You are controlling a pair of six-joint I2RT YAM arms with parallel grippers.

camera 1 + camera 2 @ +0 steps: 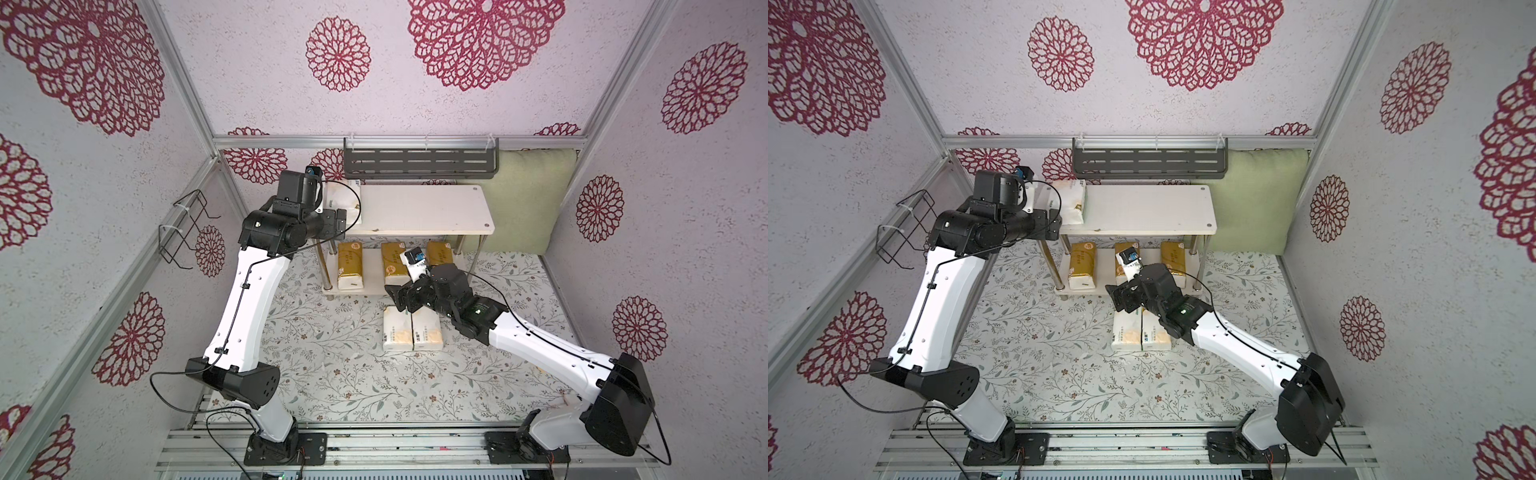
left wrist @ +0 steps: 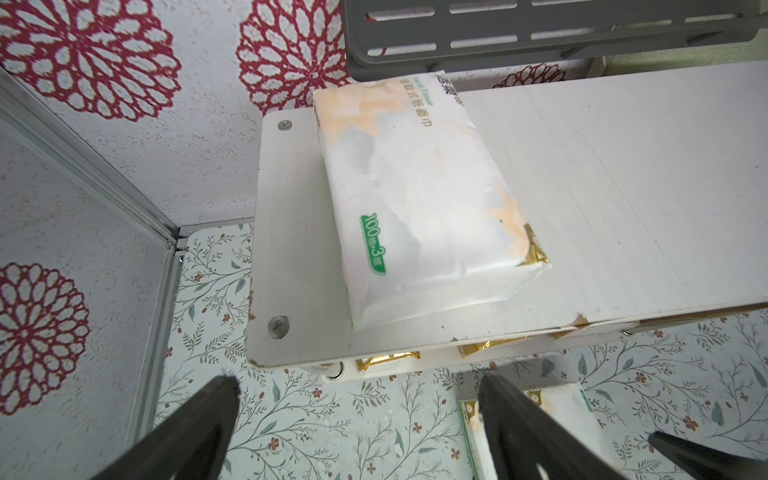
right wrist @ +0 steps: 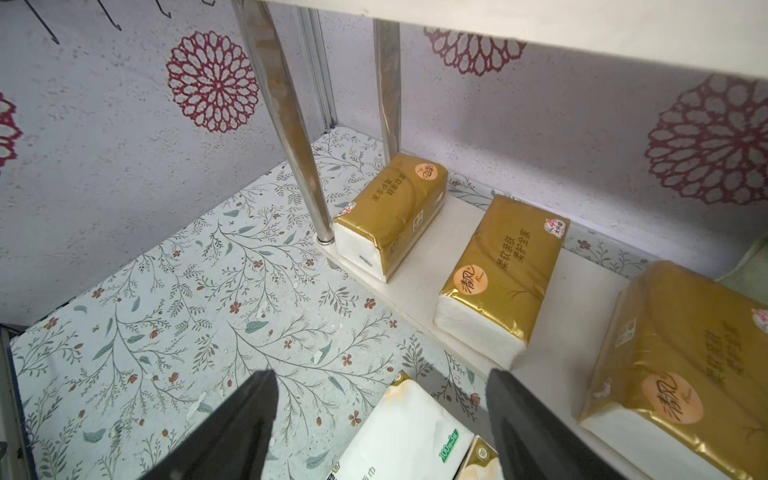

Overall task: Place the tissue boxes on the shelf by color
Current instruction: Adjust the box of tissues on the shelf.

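Two white tissue boxes [image 1: 397, 330] await shelving under the empty, wide-apart right gripper [image 3: 382, 374], which must descend and clamp one; left gripper [image 2: 357, 382] likewise released

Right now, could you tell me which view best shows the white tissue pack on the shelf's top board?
The left wrist view: the white tissue pack lies whole and close on the top board, green lettering legible. Both top views show it small, partly behind the left arm. The right wrist view misses it.
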